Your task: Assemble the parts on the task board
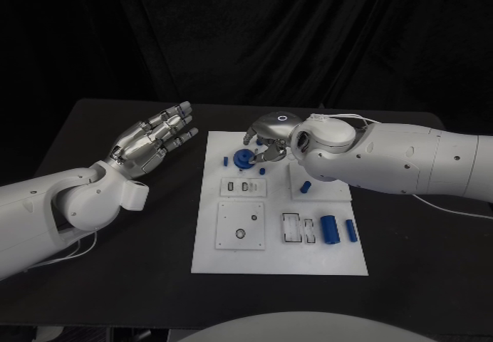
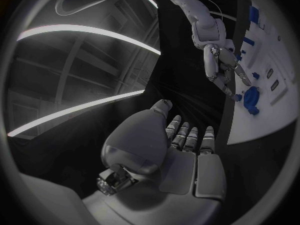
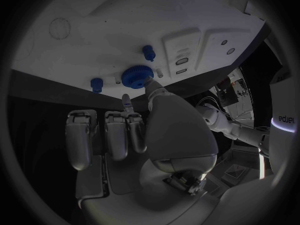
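**A:** What is the setting?

**B:** A black table [image 1: 123, 256] against a dark backdrop, with a white task board [image 1: 277, 256] lying flat in its middle.

**A:** Where are the parts?

**B:** A round blue gear-like part [image 1: 242, 159] stands near the board's far left corner, with a small blue peg [image 1: 226, 161] just beside it. Further toward the robot, two blue cylinders [image 1: 330, 229] lie on their sides near the board's right edge, next to a framed recess holding pale pieces. Another small blue peg [image 1: 305, 187] stands right of the middle.

**A:** What is the right hand doing?

**B:** The right hand [image 1: 269, 142] reaches over the board's far end. Its thumb tip touches the gear-like part's edge; the other fingers are curled in just beside it. Whether it truly grips the part, I cannot tell.

**A:** And the left hand?

**B:** The left hand [image 1: 154, 139] hovers over the table left of the board, well apart from it, fingers straight and spread, holding nothing.
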Available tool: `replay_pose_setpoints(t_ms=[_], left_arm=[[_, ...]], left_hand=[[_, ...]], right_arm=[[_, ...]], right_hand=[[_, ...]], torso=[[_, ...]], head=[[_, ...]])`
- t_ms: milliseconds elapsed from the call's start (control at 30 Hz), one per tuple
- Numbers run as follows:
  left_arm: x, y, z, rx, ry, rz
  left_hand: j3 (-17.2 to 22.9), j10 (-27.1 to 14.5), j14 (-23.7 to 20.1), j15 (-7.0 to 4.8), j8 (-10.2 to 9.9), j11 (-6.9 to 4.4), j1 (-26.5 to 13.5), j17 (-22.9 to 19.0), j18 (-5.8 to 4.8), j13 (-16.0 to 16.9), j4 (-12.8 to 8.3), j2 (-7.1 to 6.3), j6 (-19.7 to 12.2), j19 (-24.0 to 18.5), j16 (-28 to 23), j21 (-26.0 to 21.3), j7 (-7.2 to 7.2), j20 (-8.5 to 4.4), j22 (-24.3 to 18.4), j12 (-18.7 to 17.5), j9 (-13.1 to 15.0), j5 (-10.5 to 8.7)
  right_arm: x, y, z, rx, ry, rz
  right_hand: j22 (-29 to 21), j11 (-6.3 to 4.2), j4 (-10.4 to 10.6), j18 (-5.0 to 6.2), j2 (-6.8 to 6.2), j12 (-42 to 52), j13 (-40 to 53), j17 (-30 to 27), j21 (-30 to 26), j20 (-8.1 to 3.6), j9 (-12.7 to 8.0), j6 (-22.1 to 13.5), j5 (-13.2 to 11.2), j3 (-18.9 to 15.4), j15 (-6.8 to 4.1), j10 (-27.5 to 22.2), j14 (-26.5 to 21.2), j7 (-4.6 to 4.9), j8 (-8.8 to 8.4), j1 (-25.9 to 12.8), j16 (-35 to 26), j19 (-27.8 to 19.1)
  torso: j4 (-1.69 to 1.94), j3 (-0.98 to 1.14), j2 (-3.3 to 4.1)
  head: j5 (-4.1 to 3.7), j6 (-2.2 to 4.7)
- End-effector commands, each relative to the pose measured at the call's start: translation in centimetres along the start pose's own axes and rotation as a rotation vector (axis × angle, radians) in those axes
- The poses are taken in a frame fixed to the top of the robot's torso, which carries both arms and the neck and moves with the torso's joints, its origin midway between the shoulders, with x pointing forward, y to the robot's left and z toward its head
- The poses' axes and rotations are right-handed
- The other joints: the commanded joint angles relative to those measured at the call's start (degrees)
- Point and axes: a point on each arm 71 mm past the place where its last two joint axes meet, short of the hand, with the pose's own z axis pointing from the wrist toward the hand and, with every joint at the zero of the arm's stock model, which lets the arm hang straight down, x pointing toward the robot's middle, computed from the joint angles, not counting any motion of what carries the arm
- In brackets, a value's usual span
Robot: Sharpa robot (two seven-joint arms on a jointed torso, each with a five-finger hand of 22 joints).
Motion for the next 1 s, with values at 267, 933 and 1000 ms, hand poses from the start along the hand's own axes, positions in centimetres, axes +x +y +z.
replay_pose_setpoints(t_ms=[267,933,1000], left_arm=[[0.1,0.1,0.1,0.009,0.013,-0.014],[0.1,0.2,0.2,0.001,0.017,-0.016],[0.1,0.2,0.2,0.0,0.017,-0.016]], left_hand=[[0.4,-0.2,-0.1,0.45,0.2,0.3,-0.1,0.1,0.55,0.0,0.0,0.22,-0.5,0.2,0.2,0.0,0.02,0.39,0.1,-0.2,0.0,-0.34],[0.4,-0.2,0.0,0.48,0.2,0.34,-0.2,0.1,0.55,0.0,0.0,0.22,-0.5,0.2,0.2,0.1,0.02,0.41,0.1,-0.1,0.0,-0.36],[0.4,-0.2,0.0,0.48,0.2,0.34,-0.2,0.1,0.55,0.0,0.0,0.22,-0.5,0.2,0.2,0.1,0.02,0.41,0.1,-0.1,0.0,-0.36]], right_arm=[[0.6,0.5,0.4,-0.01,0.021,-0.003],[1.5,1.1,1.0,-0.029,0.03,0.002],[1.5,1.1,1.0,-0.03,0.031,0.002]], right_hand=[[14.8,-0.14,-0.2,-1.1,0.26,0.2,15.1,15.1,0.3,-0.18,-0.3,-0.5,1.7,-0.2,-0.11,6.0,5.9,0.18,0.14,0.0,0.2,5.3],[14.6,-0.95,-1.8,-1.0,1.42,0.2,15.1,15.1,0.0,-0.67,0.3,5.6,13.7,1.2,-0.73,6.0,5.9,-0.82,2.24,2.1,0.2,5.0],[14.6,-1.11,-2.1,-0.96,1.46,0.2,15.1,15.1,-0.1,-0.82,0.9,7.8,14.8,1.7,-0.88,6.0,5.9,-0.97,3.11,2.5,0.2,4.9]], torso=[[-0.02,-0.09,0.01],[-0.07,0.02,0.05],[-0.06,0.03,0.05]], head=[[0.01,-0.13],[0.13,-0.5],[0.12,-0.51]])
